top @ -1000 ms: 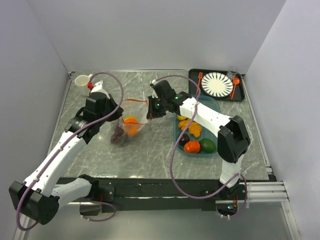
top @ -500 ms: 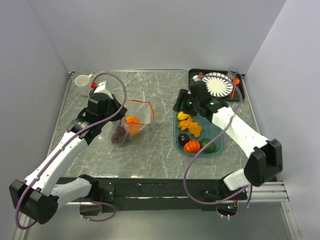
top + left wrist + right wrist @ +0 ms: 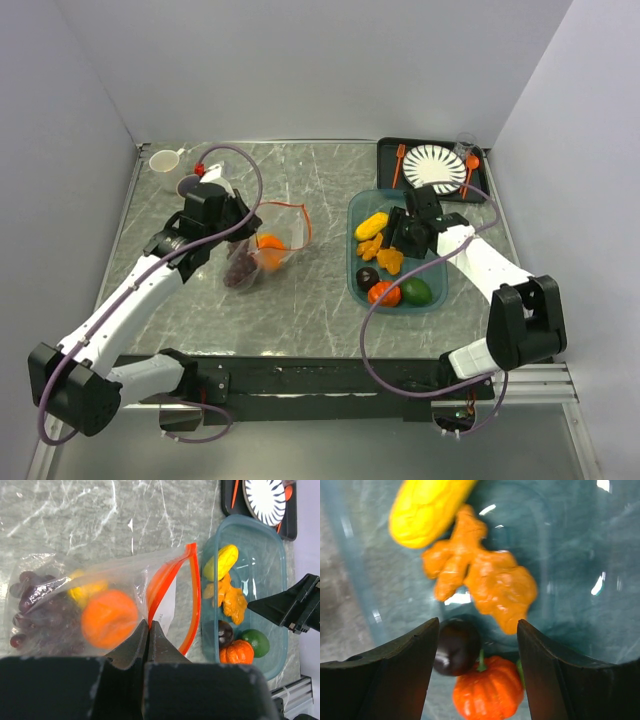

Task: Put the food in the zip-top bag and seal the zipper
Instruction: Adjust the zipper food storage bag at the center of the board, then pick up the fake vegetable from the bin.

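Zip-top bag (image 3: 150, 575), clear, orange-red zipper (image 3: 196, 590) open

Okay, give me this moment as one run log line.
left gripper: shut on zip-top bag | right gripper: open above teal tray | bagged: grapes, orange fruit, yellow fruit | zipper: unsealed

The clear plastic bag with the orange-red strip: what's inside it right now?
In the clear plastic bag: a bunch of dark purple grapes, a round orange fruit and a yellow piece partly hidden by it. The fruits cover anything lying beneath them.
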Motion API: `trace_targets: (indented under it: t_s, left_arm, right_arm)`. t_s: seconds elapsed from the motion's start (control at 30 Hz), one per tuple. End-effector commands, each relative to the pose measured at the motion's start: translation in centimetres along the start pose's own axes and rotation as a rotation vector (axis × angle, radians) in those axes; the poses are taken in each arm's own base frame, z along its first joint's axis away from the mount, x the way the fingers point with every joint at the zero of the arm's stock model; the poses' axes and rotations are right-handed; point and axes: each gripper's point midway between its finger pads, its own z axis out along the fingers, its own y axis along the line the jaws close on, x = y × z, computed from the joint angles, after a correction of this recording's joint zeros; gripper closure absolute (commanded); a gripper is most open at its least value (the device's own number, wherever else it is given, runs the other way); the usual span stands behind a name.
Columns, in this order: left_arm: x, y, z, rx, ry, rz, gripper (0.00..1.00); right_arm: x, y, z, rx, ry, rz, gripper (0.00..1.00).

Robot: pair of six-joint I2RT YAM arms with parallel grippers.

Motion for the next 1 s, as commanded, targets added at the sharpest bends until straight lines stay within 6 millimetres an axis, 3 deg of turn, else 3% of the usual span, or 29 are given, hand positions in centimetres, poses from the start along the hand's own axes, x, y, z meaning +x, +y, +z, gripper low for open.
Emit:
trace_targets:
  t_s: [0.0, 0.23, 0.57, 0.97]
  left_arm:
    - [-1.0, -1.7, 0.2, 0.065, -0.023, 0.011, 0.99]
    - [-0.5, -1.3, 0.4, 0.053, -0.011, 0.011, 0.99]
    - [0.2, -0.8, 0.9, 0.039, 0.011, 0.02, 0.99]
    - [0.2, -0.6, 0.7, 0.027, 0.019, 0.039, 0.99]
  right_arm:
    - [-0.6, -0.8, 1.1, -0.032, -0.017, 0.063, 0.29]
    - [-0.3, -2.3, 3.6, -0.027, 0.022, 0.124, 0.3]
    - [0.5, -2.9, 5.0, -0.076, 0.058, 0.209, 0.32]
    - [1.7, -2.3, 6.3, -0.145, 0.109, 0.268, 0.48]
